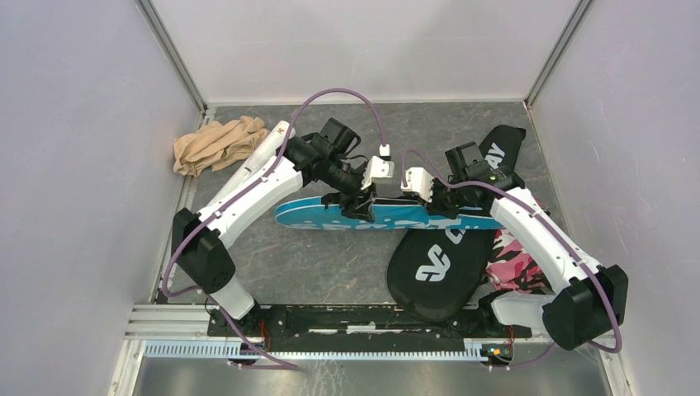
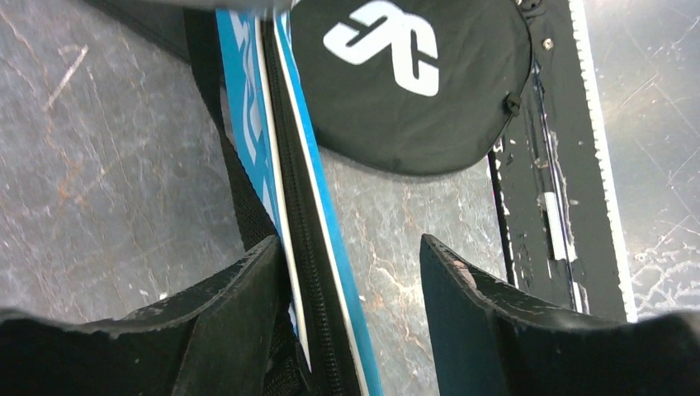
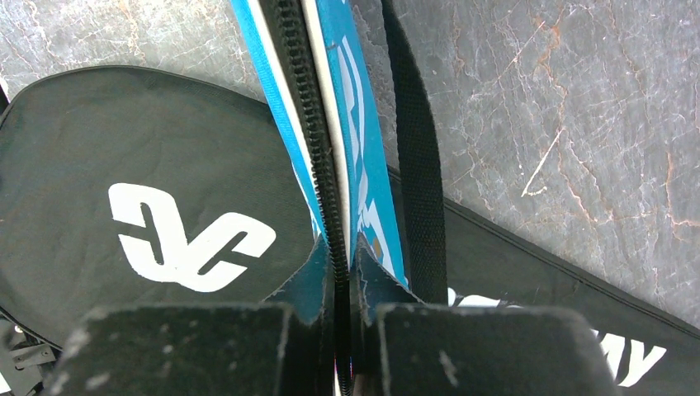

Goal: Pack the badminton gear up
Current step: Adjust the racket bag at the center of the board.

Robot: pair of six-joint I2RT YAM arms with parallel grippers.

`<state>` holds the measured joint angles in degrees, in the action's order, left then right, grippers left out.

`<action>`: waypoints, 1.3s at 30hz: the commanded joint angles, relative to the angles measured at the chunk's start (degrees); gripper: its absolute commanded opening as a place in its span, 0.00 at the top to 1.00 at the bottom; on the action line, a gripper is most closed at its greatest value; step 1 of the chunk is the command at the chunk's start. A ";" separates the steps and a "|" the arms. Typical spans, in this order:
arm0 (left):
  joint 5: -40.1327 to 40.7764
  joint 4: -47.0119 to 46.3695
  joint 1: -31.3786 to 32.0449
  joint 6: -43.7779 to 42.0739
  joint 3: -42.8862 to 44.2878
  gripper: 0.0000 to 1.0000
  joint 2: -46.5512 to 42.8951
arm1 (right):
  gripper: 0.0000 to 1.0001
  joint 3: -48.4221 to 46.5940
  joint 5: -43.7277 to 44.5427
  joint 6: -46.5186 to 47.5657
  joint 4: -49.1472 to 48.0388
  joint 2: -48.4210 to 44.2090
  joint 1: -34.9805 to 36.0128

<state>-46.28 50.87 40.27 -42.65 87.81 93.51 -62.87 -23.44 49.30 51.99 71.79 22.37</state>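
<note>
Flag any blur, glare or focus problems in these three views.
Top view: evenly lit, sharp throughout. Left wrist: fingers dark and soft, pale smear at top edge, rail bright. Right wrist: blue cover crisp, fingers soft.

From my station I count two racket-shaped covers: one blue cover (image 1: 388, 213) across the middle of the overhead frame, and one black cover (image 1: 437, 264) just right of centre, lower down. One long white tube (image 1: 260, 157) shows in the upper left, with one tan cloth bundle (image 1: 215, 144) beside it. Towards the lower right I see one pink-and-white patterned item (image 1: 513, 268); I can't tell what it is. Two arms are in shot, the left arm (image 1: 248, 190) and the right arm (image 1: 536, 235), with two purple cables (image 1: 338, 92), one per arm. On the blue cover my wrist views show one black strap (image 3: 417, 165) and one zipper (image 3: 318, 124).
</note>
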 commanded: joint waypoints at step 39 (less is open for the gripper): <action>14.96 29.82 -8.23 -23.99 6.33 0.27 -3.70 | 1.00 0.32 0.65 1.88 1.26 -1.92 -3.95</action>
<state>-31.38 80.23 32.47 -62.89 93.89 93.08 -62.11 -23.46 50.85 52.64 70.74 19.00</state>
